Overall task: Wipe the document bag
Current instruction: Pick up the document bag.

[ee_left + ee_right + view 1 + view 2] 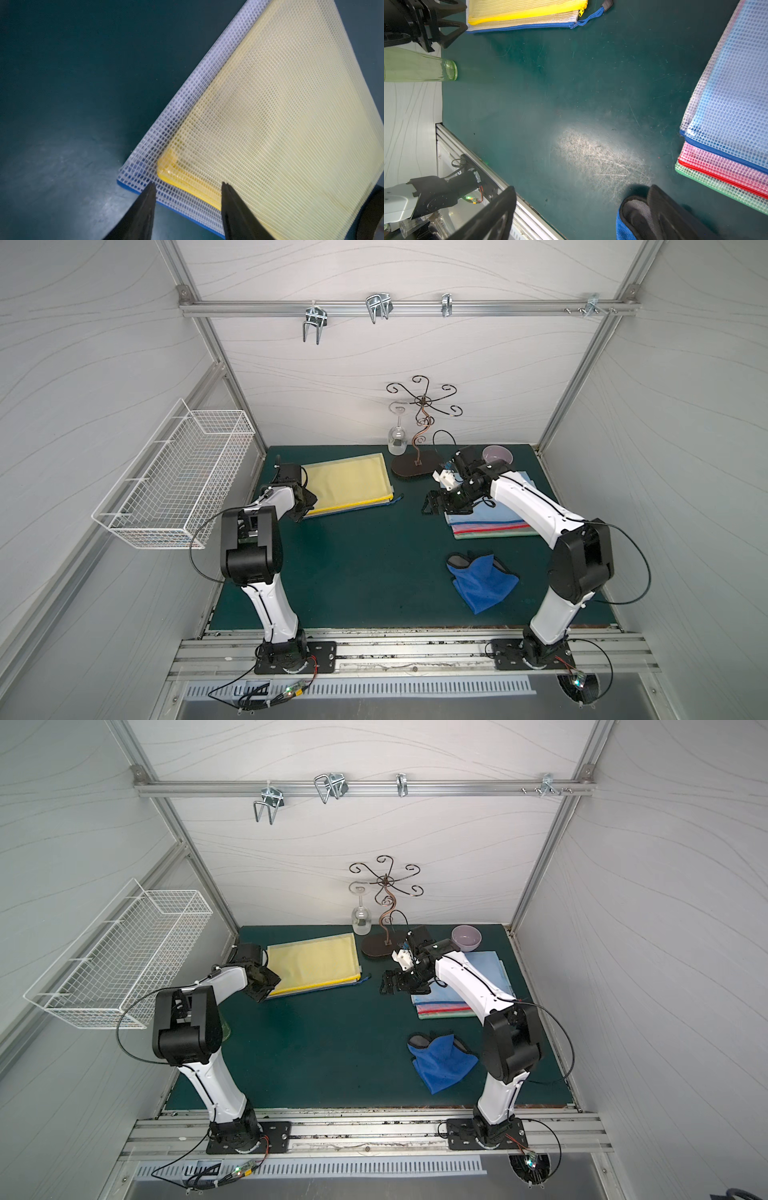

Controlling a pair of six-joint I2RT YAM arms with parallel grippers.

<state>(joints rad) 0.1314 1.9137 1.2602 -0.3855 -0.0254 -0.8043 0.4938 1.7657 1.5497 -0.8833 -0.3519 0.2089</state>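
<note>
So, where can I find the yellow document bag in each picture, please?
Top views: in both, the yellow document bag lies on the green mat, on the robot's left towards the back wall, by the left gripper.
Left wrist: it fills much of the picture, just beyond the left gripper.
Right wrist: it lies across the mat, beside the left gripper.
Shared landmark: the blue-edged bag underneath it.

No text, label, brand or number can be read on the yellow document bag (345, 484) or elsewhere.
</note>
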